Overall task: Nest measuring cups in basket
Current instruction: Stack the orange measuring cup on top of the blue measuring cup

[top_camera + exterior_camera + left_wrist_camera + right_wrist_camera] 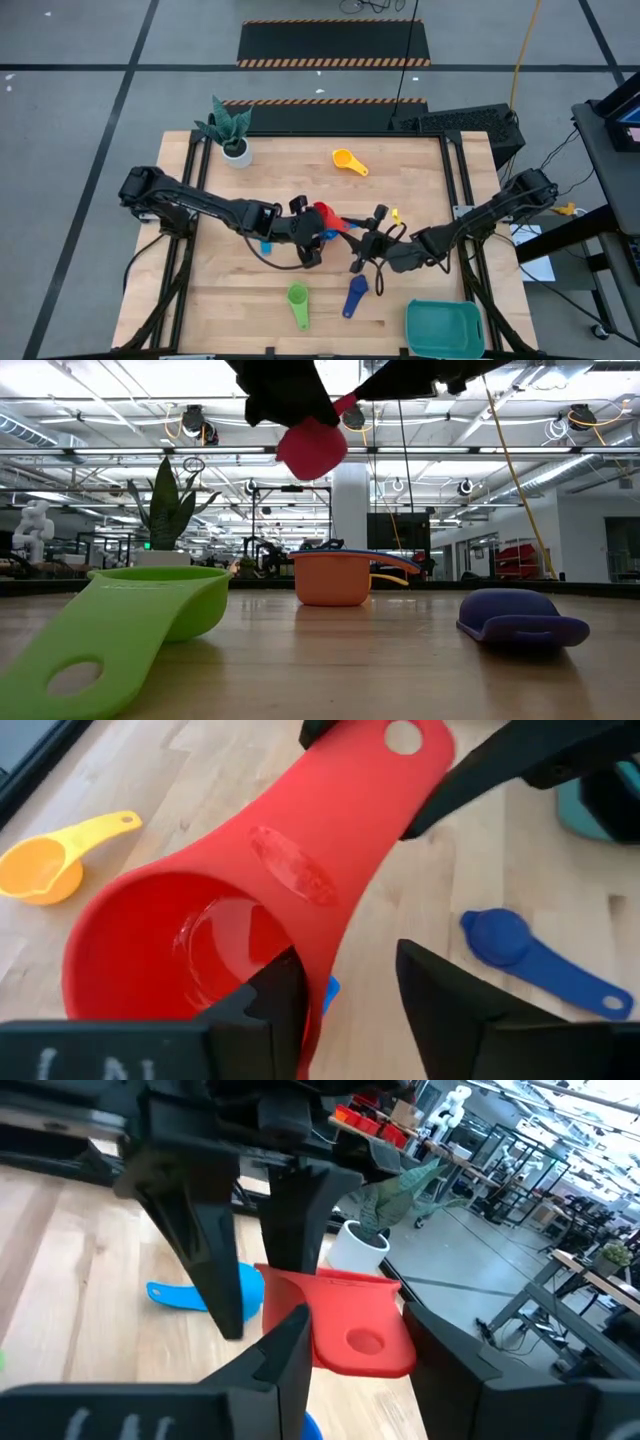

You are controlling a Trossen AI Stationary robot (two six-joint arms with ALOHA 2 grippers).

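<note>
The red measuring cup [322,214] hangs in the air over the middle of the table, between my two grippers. My right gripper [350,1330] is shut on its handle. My left gripper [345,970] is open at the bowl, one finger [278,1002] inside it and the other [445,1005] outside, clear of the wall. On the wood lie a yellow cup [349,161], a green cup [298,305], a dark blue cup [355,296] and a light blue one [266,245]. The teal basket [445,328] stands at the near right corner. My right gripper pinches the red cup's flat handle by its two side edges at the free end with the hole [365,1342], coming nearly level from the table's right. The cup is clear of the table, its bowl [312,445] lower than the handle. Whether my left gripper's inner finger touches the bowl, I cannot tell.
A white plant pot [236,152] stands at the far left corner. In the low view an orange cup [332,580] sits upright on the wood behind the green cup [150,615]. Bare wood lies along the near edge, left of the green cup.
</note>
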